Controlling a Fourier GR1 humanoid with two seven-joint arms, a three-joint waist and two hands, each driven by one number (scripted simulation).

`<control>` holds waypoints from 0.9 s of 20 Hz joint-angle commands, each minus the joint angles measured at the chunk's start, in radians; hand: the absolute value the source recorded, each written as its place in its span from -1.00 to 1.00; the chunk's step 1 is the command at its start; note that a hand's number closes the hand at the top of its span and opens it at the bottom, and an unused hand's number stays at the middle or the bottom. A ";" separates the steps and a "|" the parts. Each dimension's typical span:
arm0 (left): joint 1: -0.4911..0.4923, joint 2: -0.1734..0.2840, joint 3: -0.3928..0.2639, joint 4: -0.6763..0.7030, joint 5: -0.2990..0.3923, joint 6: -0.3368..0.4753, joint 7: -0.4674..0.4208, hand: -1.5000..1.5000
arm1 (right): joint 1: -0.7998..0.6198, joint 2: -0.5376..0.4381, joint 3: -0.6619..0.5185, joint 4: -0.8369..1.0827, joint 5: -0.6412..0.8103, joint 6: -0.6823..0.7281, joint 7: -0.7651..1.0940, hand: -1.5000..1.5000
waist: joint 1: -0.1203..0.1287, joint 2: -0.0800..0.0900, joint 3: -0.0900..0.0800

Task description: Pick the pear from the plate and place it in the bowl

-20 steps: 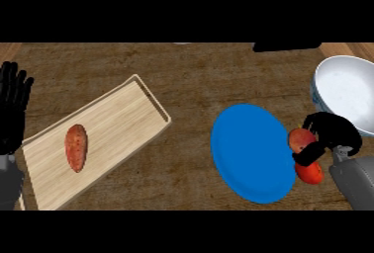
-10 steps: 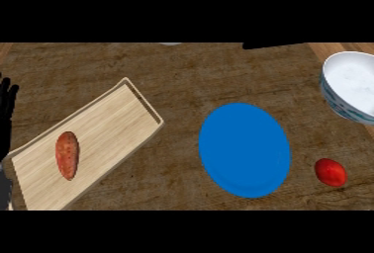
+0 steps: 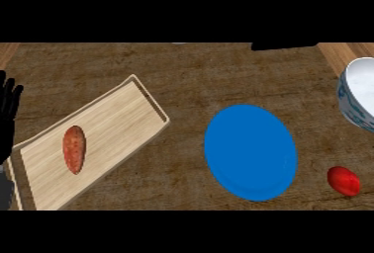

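I take the round blue plate (image 3: 251, 151) as my landmark and work down by size. It lies flat on the brown wooden counter (image 3: 190, 74) with nothing on it.

Well to the plate's left sits the long pale wooden tray (image 3: 110, 123), angled across the counter. A reddish-brown oval vegetable (image 3: 73, 148), perhaps a sweet potato, lies in the tray's lower half. I judge it has no part in this job.

Up and to the plate's right, cut by the view's edge, is the white bowl with a bluish patterned outer wall (image 3: 358, 96). It stands upright with its mouth facing up, which is what I want for a drop-in. The part of its inside that shows holds nothing.

Far to the left of the plate, past the tray, the black left hand (image 3: 9, 113) shows at the view's edge. Its fingers are straight and point up; it rests there and holds nothing. The right hand shows nowhere.

Smallest is a small glossy red rounded fruit, not the pear of the task (it looks more like a tomato). It lies on the bare counter just off the plate's lower right rim, apart from it, and below the bowl. It sits free of any hand. I judge the pick has already been made, at the plate's right rim, by the right hand now out of view.
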 commanded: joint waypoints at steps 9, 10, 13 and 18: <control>-0.068 -0.021 -0.068 -0.017 -0.020 -0.018 0.028 0.00 | -0.067 -0.226 -0.188 0.341 -0.211 0.352 -0.381 1.00 | 0.103 0.015 -0.006; -0.069 -0.021 -0.062 -0.016 -0.023 -0.017 0.014 0.00 | -0.065 -0.231 -0.184 0.366 -0.212 0.357 -0.391 1.00 | 0.105 0.015 -0.006; -0.073 -0.008 -0.052 0.007 -0.015 -0.034 0.019 0.00 | -0.084 -0.227 -0.150 0.377 -0.216 0.381 -0.393 1.00 | 0.113 0.016 -0.006; -0.121 -0.022 -0.064 0.039 -0.025 -0.037 0.009 0.00 | -0.218 -0.181 -0.030 0.242 -0.215 0.381 -0.200 1.00 | 0.137 0.020 -0.010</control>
